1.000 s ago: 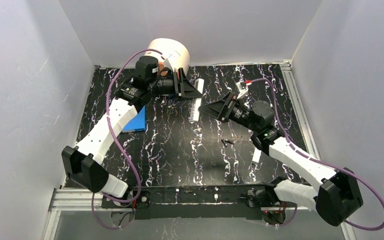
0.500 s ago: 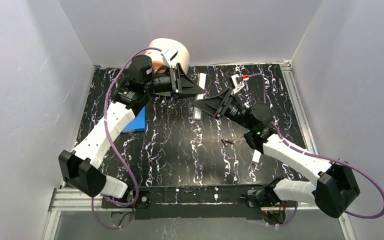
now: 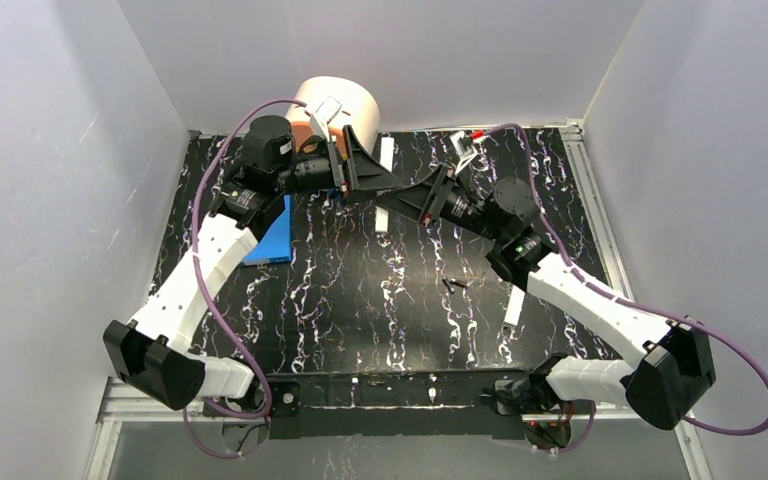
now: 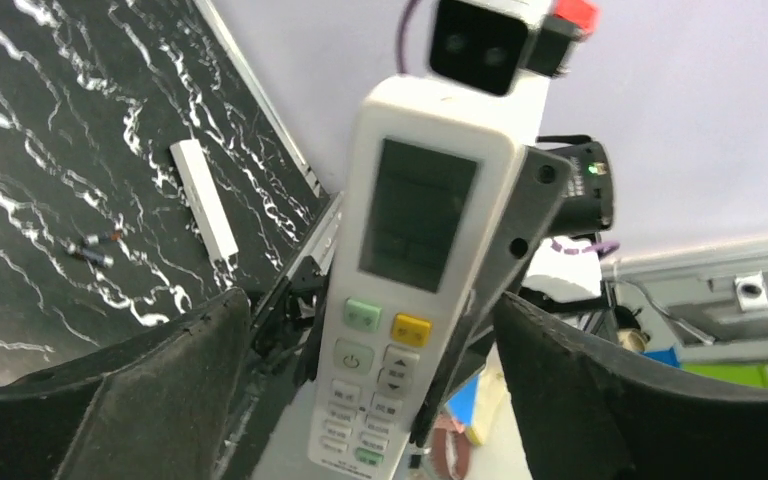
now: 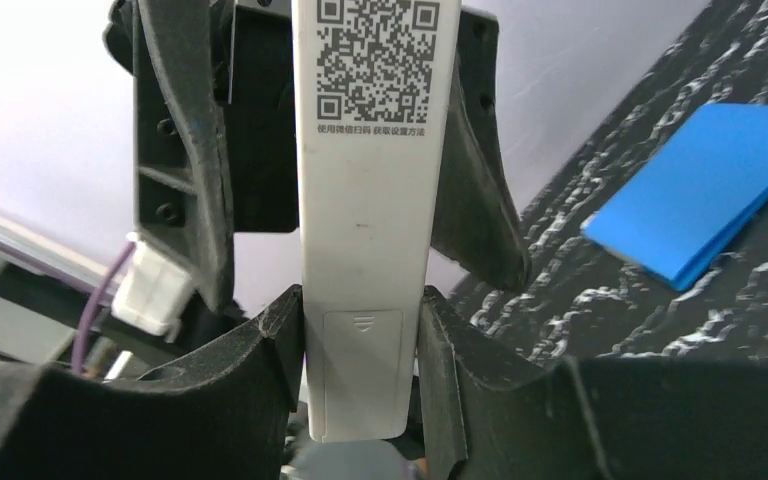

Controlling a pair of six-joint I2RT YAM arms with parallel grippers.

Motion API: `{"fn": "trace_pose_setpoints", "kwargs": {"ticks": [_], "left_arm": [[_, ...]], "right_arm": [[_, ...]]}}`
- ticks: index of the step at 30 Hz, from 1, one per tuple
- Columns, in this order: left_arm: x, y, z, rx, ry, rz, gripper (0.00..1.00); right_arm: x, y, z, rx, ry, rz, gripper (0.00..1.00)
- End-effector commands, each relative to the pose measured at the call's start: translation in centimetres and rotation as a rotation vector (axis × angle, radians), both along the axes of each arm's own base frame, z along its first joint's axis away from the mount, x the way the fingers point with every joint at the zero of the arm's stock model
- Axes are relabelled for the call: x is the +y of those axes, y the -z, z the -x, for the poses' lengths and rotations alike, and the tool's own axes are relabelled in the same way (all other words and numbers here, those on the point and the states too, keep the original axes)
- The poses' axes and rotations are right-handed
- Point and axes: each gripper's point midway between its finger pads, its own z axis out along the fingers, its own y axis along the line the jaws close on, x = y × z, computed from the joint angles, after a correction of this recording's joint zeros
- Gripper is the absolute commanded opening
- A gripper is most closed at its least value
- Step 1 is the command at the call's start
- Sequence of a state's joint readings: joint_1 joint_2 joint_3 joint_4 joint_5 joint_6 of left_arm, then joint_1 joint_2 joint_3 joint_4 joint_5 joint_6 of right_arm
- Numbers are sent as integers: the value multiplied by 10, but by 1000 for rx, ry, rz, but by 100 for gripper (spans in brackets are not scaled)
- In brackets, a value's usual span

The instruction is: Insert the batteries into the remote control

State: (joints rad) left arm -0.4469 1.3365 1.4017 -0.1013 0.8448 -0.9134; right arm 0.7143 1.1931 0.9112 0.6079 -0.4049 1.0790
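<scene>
Up in the air above the black marbled table [image 3: 360, 300]: the slim white plastic remote control [image 4: 415, 260] with its dark grey screen. Squeezed on both long sides by the right gripper [image 5: 360, 300], down by the battery lid (lid on). Left gripper [image 4: 372, 300] spread wide, not touching the remote. Down on the table, close together: two tiny dark round batteries [image 3: 454, 284].

Remote control [image 5: 365, 250] in right end effector [image 5: 360, 310], above table [image 3: 360, 300]; batteries [image 3: 453, 285] on table, right of centre
</scene>
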Motion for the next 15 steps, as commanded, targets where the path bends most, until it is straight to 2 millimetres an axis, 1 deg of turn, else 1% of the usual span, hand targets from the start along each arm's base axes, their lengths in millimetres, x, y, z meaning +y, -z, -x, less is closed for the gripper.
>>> {"fn": "trace_pose_setpoints", "kwargs": {"ticks": [1,4,5,7,9,10,12,14,15], "left_arm": [[26,2,2,-39,-117,-123,98],[43,5,-1,-62,-175,-225,98],[48,6,-1,-65,-191,-258,99],[53,11,2,-55,-194,-301,98],[57,14,11,-16,-180,-315,99],[59,15,13,-1,-176,-321,98],[66,24,15,38,-202,-353,99],[70,31,15,61,-218,-373,99],[71,32,15,63,-221,-375,98]], "right_arm": [[4,-3,-8,-172,27,177,32],[2,12,-18,-262,47,390,31],[2,12,-19,-297,56,457,31],[0,28,-24,-338,68,594,30],[-2,43,-26,-364,84,697,28],[-3,47,-27,-375,94,724,28],[0,51,-26,-393,108,739,28],[5,55,-25,-418,109,757,28],[9,61,-22,-428,94,785,28]]}}
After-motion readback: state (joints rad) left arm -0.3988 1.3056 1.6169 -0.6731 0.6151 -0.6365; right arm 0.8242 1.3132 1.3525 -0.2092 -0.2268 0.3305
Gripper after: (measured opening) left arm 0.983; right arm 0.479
